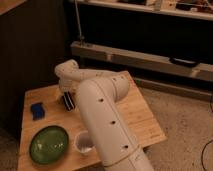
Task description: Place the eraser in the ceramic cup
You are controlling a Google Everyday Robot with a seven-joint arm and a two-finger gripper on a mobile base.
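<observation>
Dim room with a dark wall at the left, a metal shelf rail (145,59) across the back and speckled floor (185,117) at the right. In the middle, a light wooden table (137,117), planks running left to right.

Toward the table's back-left: the eraser (69,102), black with pale stripes, directly under the arm's tip. Long axis slanted, upper end to the left and lower end to the right in the view, stripes following that length. On the wood or just above it: impossible to tell.

Well apart from it, near the front edge: the ceramic cup (83,141), white, upright, mouth up, partly hidden by the arm. Just left of the cup, a round green plate (48,144). Left of the eraser, a small blue block (36,110).

White arm (107,125) rising thick from bottom centre, bent at an elbow over mid-table, then turned back left and down. Gripper (66,95) at its end, right against the eraser's top; clasping it or released, impossible to tell
</observation>
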